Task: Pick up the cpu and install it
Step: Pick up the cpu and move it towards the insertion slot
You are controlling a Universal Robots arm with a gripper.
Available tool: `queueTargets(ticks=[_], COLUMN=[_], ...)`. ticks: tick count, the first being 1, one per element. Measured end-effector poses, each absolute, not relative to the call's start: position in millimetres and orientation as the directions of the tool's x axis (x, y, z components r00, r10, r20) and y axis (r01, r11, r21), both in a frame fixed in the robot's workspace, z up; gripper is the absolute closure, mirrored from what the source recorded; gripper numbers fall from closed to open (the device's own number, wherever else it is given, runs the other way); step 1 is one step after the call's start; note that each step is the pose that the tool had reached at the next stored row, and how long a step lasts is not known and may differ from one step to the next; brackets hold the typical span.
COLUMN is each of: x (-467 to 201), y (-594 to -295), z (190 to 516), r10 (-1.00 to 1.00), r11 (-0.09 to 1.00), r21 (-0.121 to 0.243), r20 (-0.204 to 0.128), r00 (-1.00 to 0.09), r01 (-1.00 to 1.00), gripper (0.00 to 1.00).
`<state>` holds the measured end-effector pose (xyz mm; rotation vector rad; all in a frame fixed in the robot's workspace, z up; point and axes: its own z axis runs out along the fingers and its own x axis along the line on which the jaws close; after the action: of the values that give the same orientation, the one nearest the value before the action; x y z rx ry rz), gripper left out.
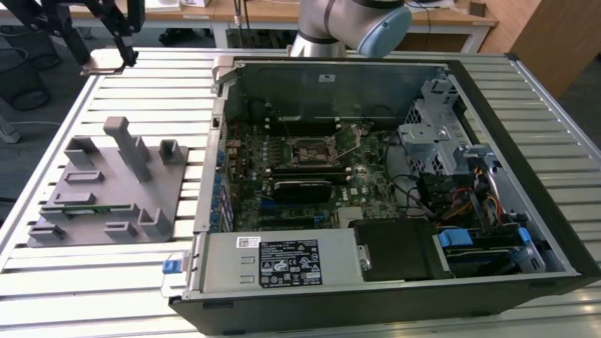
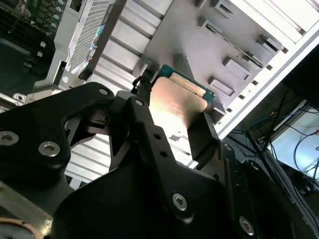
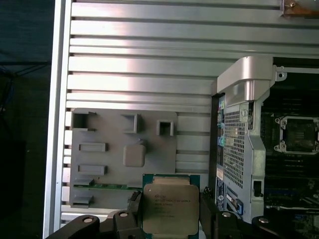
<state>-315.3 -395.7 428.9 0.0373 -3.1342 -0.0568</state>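
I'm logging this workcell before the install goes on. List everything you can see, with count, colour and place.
table: one, silver slats, under everything.
computer case: one, black, open, on the table.
motherboard: one, dark green, inside the computer case.
socket: one, dark frame, on the motherboard.
fixture tray: one, grey, on the table, at the exterior view's left of the computer case.
memory stick: one, green, lying in the fixture tray.
cpu: one, silver with green edge, clamped above the table.
arm: one, silver-grey, beyond the computer case's far wall.
gripper: one, black, shut on the cpu.
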Motion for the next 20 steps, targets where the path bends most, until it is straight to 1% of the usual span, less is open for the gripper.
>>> queueTargets(ticks=[20], x=[-286.2], y=[-395.7], z=[428.9], r10=[-0.024], r11=[0.999], r21=[0.036], r20=[0.006], r00=[-1.000], r01=[-0.024], gripper=[0.46])
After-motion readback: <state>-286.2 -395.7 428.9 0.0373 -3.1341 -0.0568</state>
